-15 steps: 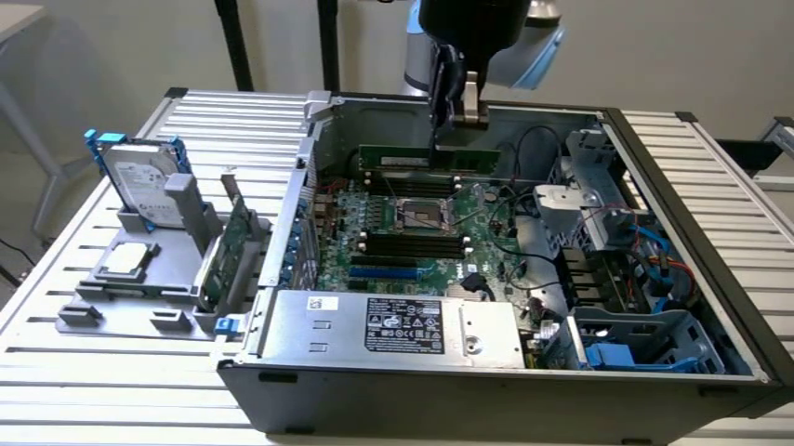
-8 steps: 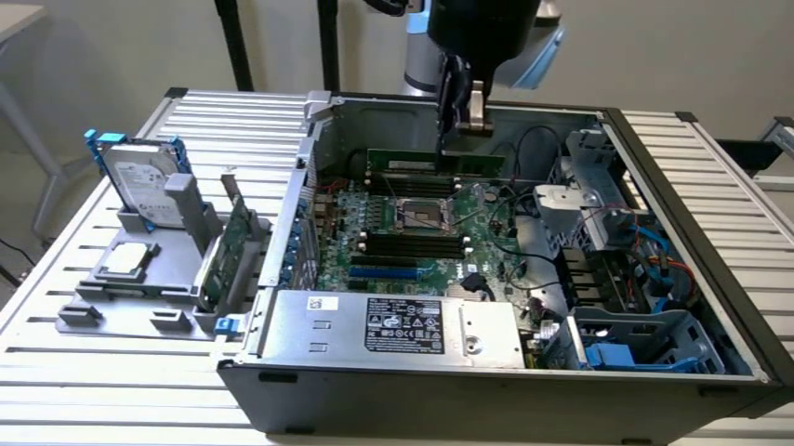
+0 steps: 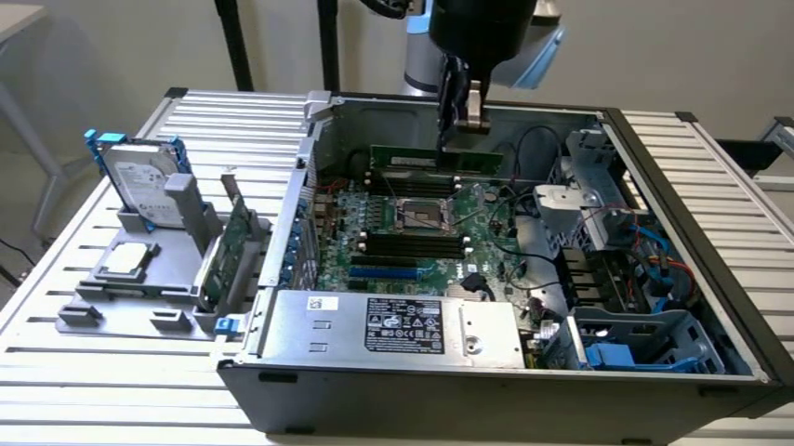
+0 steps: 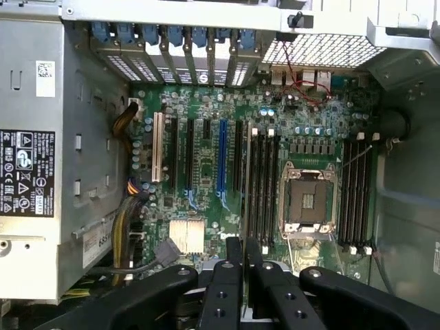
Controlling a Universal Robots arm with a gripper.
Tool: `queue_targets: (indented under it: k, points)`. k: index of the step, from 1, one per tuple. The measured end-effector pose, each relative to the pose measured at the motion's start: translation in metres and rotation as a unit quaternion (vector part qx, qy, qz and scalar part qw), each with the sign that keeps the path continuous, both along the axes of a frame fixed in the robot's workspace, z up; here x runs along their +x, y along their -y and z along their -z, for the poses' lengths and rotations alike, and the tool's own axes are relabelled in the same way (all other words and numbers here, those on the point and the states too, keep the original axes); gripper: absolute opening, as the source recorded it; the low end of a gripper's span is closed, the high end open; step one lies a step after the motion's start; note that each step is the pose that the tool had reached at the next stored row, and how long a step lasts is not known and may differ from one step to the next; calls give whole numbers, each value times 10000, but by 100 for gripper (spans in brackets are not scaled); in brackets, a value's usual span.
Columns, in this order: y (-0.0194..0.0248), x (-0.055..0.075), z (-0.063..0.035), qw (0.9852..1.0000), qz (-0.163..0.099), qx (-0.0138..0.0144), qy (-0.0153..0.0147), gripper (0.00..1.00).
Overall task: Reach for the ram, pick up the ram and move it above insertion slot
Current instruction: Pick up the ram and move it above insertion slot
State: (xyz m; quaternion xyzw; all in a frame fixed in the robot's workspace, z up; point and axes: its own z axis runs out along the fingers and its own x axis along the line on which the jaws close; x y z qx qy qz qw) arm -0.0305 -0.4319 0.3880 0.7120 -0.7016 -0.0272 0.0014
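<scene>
My gripper (image 3: 468, 130) hangs over the far side of the open computer case, shut on the ram (image 3: 422, 160). The ram is a long thin green stick with dark chips, held level above the motherboard near the far wall. In the wrist view the two black fingers (image 4: 227, 289) are pressed together at the gripper (image 4: 244, 258), and the ram between them cannot be made out. A bank of black insertion slots (image 3: 410, 243) (image 4: 265, 185) lies on the near side of the CPU socket (image 3: 422, 212). A second bank of slots (image 4: 357, 192) lies on its far side. All slots look empty.
A blue slot (image 4: 221, 155) and a white slot sit beside the black ones. The grey power supply (image 3: 397, 321) fills the case's near side, and cables and drive cages its right. Outside, at the exterior view's left, stand a silver hard drive (image 3: 143, 181) and a wider green card (image 3: 230, 246).
</scene>
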Motion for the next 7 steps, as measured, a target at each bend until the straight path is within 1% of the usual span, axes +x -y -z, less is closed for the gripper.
queue_targets:
  k: [1,2,7]
  points:
    - [-14,3,0,10000,0,-11,1,14]
    - [-14,3,-1,10000,0,-14,0,14]
    - [-14,2,0,10000,0,-14,0,14]
